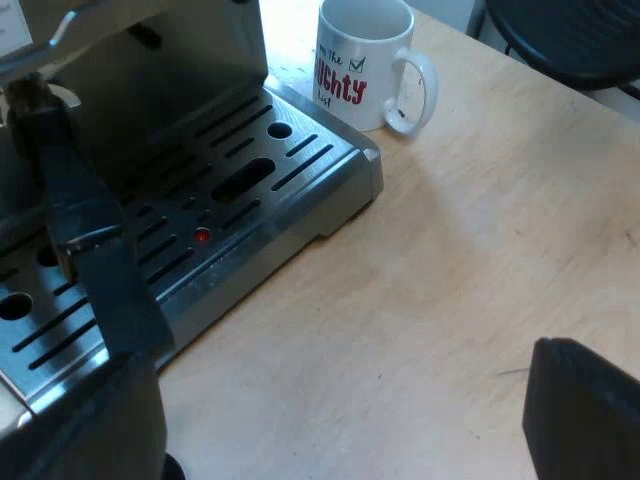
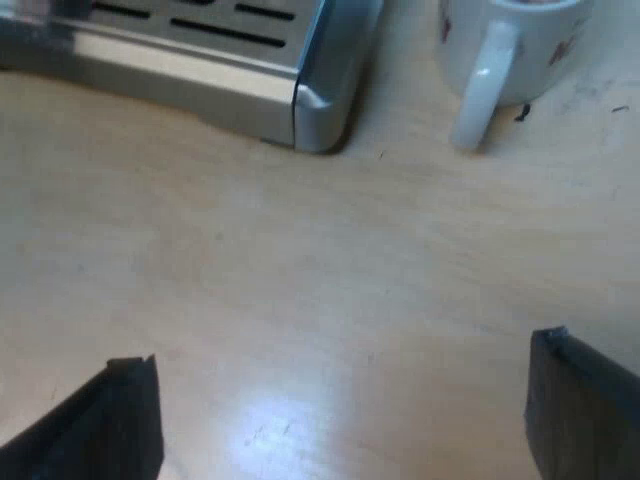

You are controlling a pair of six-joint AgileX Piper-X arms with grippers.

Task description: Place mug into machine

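Mug is standing on the worktop beside the drip tray, awaiting loading. Left claw and right claw are gaping empty, the right likely lining up for pickup.

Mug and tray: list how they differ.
The mug is white with red lettering, while the tray is bare metal cut with dark slots. The mug stands upright and tall with a looped handle, while the tray lies low and flat at the machine's front. The mug holds one open hollow, while the tray is a wide grate. Both rest on the wooden table, the mug beside the tray's corner, not on it.
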